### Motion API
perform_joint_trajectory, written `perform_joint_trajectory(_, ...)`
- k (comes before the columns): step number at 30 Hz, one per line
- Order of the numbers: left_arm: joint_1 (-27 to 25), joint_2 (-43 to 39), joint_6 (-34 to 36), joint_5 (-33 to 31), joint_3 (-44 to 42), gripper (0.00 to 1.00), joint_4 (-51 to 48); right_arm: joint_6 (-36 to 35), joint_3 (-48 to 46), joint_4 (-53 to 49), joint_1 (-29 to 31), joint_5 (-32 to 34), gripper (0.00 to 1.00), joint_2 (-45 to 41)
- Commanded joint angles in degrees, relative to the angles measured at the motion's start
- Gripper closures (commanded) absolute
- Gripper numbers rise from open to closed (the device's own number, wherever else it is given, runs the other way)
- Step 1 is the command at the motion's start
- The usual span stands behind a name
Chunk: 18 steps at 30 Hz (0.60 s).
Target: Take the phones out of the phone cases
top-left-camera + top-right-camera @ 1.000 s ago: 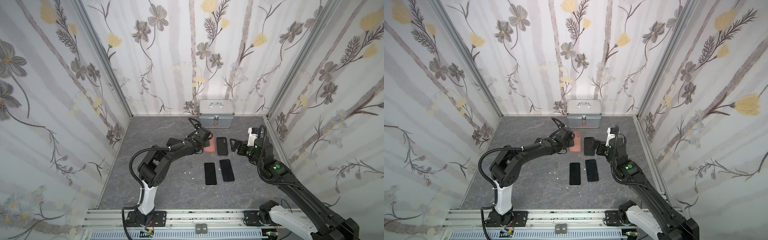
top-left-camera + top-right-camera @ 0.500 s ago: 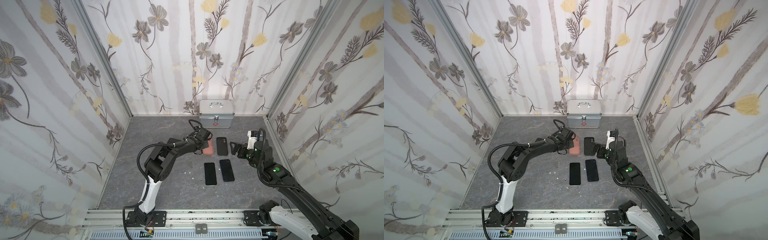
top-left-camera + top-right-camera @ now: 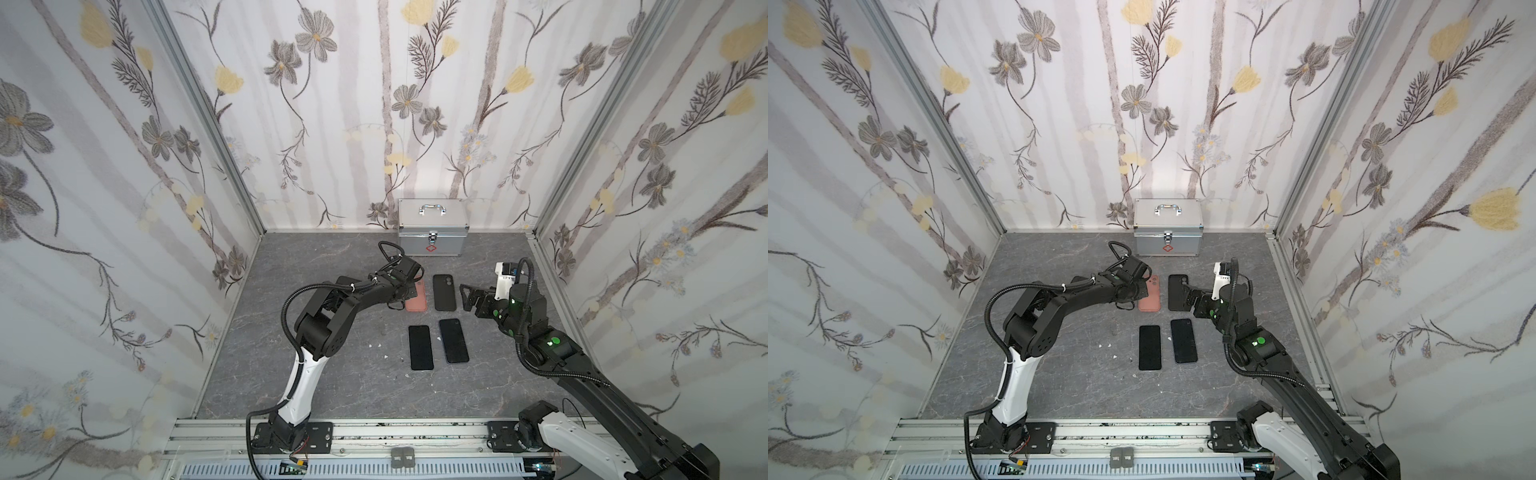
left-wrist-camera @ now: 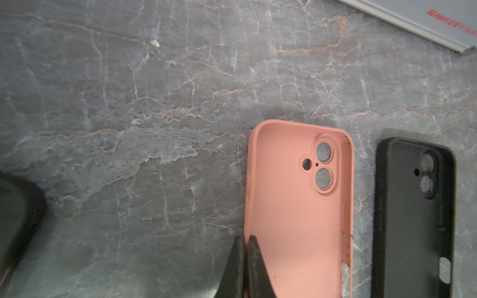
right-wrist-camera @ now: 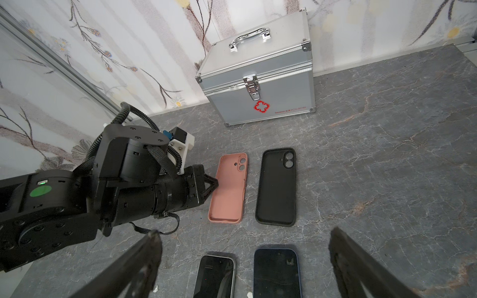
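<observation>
An empty pink phone case [image 4: 296, 206] lies open side up on the table, also in both top views [image 3: 416, 300] [image 3: 1149, 300]. My left gripper [image 4: 246, 238] is shut on its side wall, one finger inside and one outside. Beside it lies an empty black phone case [image 5: 276, 185]. Nearer the front lie two bare phones, screens up: one with a light rim [image 5: 215, 277] [image 3: 420, 347] and a dark blue one [image 5: 276, 273] [image 3: 454, 340]. My right gripper [image 5: 245, 232] [image 3: 467, 297] hovers open to the right of the black case, holding nothing.
A closed silver first-aid box [image 3: 432, 232] [image 5: 258, 77] stands against the back wall behind the cases. Flowered walls close in the grey marbled table [image 3: 332, 374] on three sides. A few small white crumbs [image 3: 376, 345] lie left of the phones.
The left arm's elbow has swung toward the middle while its fingertips stay on the pink case's edge. The right arm has barely moved.
</observation>
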Motion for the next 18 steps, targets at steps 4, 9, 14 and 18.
perform_joint_trajectory(4, 0.25, -0.39, -0.34, -0.86, 0.5, 0.66, -0.77, 0.3, -0.41, 0.87, 0.0, -0.23, 0.0, -0.28)
perform_joint_trajectory(9, 0.01, -5.65, 0.6, -3.06, 0.31, 0.33, -1.62, 0.5, -0.45, 0.79, 0.0, 0.82, 0.0, -0.8)
perform_joint_trajectory(14, -0.26, -15.74, 2.01, -10.27, -3.55, 0.0, -2.31, -2.22, -3.17, 6.37, 0.0, -0.95, 0.0, 0.05)
perform_joint_trajectory(18, 0.59, -22.72, 4.23, -12.87, -8.52, 0.0, -3.24, -4.94, 0.0, 6.72, 2.21, -1.33, 0.0, 6.08)
